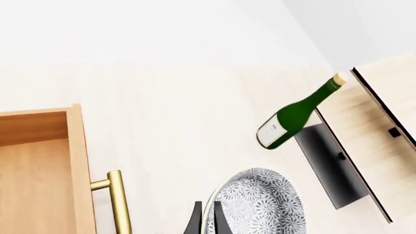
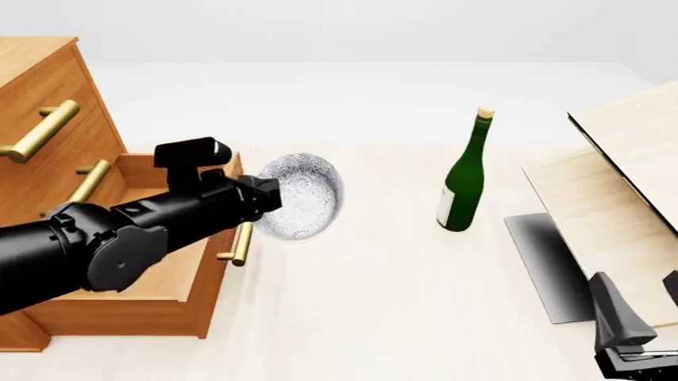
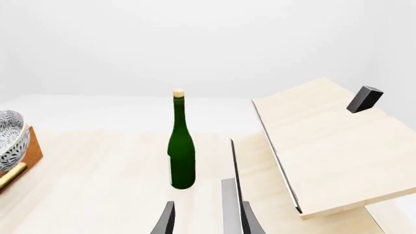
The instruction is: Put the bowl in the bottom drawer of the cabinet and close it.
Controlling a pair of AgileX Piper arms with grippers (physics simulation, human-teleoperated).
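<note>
My left gripper (image 2: pixel 271 198) is shut on the rim of the speckled white bowl (image 2: pixel 304 196) and holds it in the air, tipped on its side. The bowl hangs just outside the front panel of the open bottom drawer (image 2: pixel 148 266), above that drawer's brass handle (image 2: pixel 241 243). In the left wrist view the gripper (image 1: pixel 206 222) pinches the bowl (image 1: pixel 260 204) at its rim, with the drawer (image 1: pixel 39 170) beside it. The cabinet (image 2: pixel 43 103) stands at the left. My right gripper (image 2: pixel 639 302) is open and empty at the near right; in its own view (image 3: pixel 208 223) the bowl (image 3: pixel 9 139) sits far off.
A green bottle (image 2: pixel 463 182) stands upright mid-table, right of the bowl. Pale wooden boards (image 2: pixel 625 167) lean at the right over a dark panel (image 2: pixel 545 266). The two upper drawers are shut, their long brass handles (image 2: pixel 40 131) sticking out.
</note>
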